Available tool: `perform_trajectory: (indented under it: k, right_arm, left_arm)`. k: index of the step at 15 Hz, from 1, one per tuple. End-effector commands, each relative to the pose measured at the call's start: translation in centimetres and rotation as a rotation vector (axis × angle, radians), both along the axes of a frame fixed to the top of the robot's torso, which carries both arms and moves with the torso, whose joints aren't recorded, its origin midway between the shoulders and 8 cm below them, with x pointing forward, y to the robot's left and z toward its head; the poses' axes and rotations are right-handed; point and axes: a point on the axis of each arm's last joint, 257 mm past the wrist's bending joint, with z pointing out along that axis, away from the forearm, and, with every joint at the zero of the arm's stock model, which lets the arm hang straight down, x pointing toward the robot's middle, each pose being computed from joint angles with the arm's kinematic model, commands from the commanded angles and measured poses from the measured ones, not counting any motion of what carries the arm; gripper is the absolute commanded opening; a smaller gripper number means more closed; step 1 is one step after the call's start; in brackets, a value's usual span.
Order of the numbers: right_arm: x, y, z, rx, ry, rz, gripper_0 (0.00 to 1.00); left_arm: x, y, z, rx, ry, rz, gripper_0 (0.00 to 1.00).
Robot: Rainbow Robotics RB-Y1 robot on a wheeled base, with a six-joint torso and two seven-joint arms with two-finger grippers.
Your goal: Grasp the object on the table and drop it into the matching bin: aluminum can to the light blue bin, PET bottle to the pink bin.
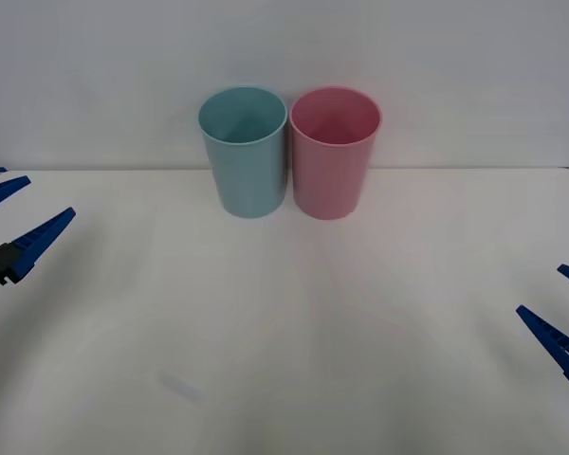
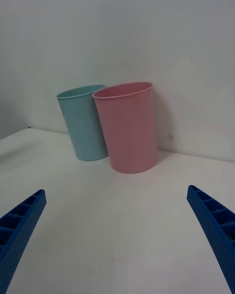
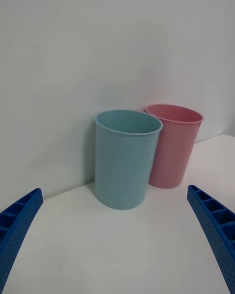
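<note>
From my feed I see a plain white wall (image 1: 436,57) running across the whole back of the scene, bare and smooth, with no window or door in it. It meets the white counter (image 1: 294,341) in a straight line at the far edge; the counter's far right corner looks rounded. The light is soft and even, and falls from above, leaving faint grey shadows low on the wall and a dull sheen on the counter. A small pale glare patch (image 1: 180,387) lies on the counter near me, left of centre.
</note>
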Motion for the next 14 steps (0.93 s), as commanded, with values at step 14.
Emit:
perform_trajectory:
  k: [14]
  right_arm:
    - [0.0,0.0,0.0,0.000,0.000,0.000,1.00]
  left_arm:
    - [-12.1,3.8,-7.5,0.068,0.175,0.002,1.00]
